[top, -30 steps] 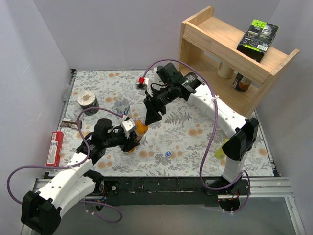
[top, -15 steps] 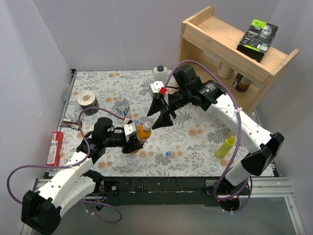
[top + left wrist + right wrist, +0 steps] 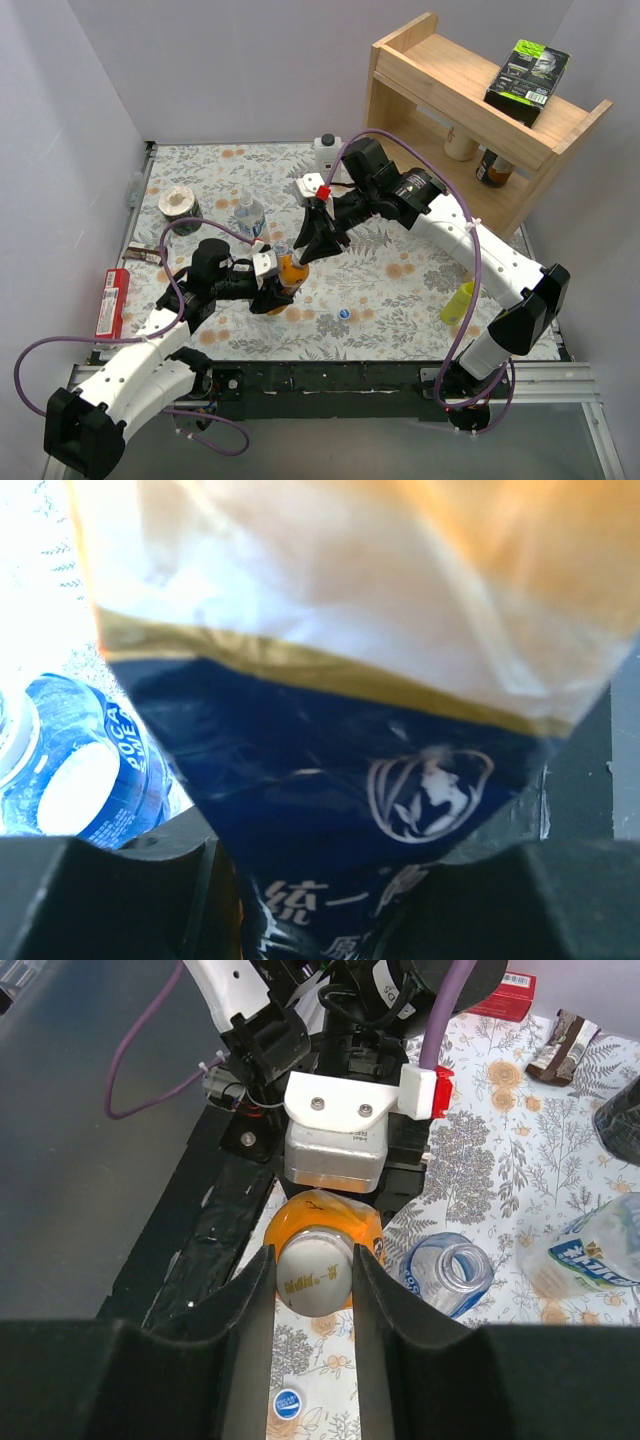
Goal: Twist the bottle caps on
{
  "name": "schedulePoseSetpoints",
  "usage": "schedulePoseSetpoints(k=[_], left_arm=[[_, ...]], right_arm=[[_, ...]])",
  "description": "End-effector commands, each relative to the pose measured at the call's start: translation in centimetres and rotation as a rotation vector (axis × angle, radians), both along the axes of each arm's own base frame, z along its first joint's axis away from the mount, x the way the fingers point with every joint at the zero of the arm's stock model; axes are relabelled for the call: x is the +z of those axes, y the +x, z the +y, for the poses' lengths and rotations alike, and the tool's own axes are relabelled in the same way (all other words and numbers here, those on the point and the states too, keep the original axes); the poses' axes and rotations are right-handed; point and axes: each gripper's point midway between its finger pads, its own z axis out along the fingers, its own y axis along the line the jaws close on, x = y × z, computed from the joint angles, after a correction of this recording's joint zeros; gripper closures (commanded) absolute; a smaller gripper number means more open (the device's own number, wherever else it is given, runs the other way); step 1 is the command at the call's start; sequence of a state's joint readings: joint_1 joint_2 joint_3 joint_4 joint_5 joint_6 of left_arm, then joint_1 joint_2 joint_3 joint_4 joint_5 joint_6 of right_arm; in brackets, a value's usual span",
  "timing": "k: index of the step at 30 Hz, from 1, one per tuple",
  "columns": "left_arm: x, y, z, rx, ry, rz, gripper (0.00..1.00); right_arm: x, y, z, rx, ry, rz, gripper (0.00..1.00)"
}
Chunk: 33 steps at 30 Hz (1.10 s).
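cap (image 3: 313,1270): whitish, sat on the orange bottle (image 3: 291,268) at mid-counter (image 3: 400,300); probably light, stiff and slippery, best pinched at its rim.
right hand (image 3: 313,1285): clamped on the cap.
left hand (image 3: 272,290): clamped on the bottle body, likely soft.
blue cap (image 3: 344,313): loose nearby.

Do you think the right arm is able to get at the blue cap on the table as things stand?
Probably not yet: the jaws of the right arm are shut on the whitish cap of the orange bottle. Once freed, likely yes, since the blue cap lies uncovered close by.
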State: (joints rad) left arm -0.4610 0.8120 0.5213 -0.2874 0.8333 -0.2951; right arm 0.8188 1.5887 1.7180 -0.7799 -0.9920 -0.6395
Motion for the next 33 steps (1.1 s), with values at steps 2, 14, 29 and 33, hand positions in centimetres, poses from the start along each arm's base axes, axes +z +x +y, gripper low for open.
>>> schedulePoseSetpoints(k=[2,14,29,33], left_arm=[[2.1,0.4,-0.6,-0.018,-0.046,-0.041,1.00],[4.3,4.4,-0.1,0.276,-0.117,0.027,1.00],[3.9,1.4,-0.7,0.101,-0.115,0.003,1.00],[3.9,1.4,-0.7,0.094,-0.116,0.010,1.00]], right_arm=[[0.3,0.1,0.8,-0.017,0.029,0.039,0.74],[-0.9,3.6,2.2,-0.483,-0.104,0.302,0.97],[3.1,2.4,0.1,-0.293,0.152,0.224,0.33],[3.3,2.1,0.6,-0.259,0.168,0.250,0.33]])
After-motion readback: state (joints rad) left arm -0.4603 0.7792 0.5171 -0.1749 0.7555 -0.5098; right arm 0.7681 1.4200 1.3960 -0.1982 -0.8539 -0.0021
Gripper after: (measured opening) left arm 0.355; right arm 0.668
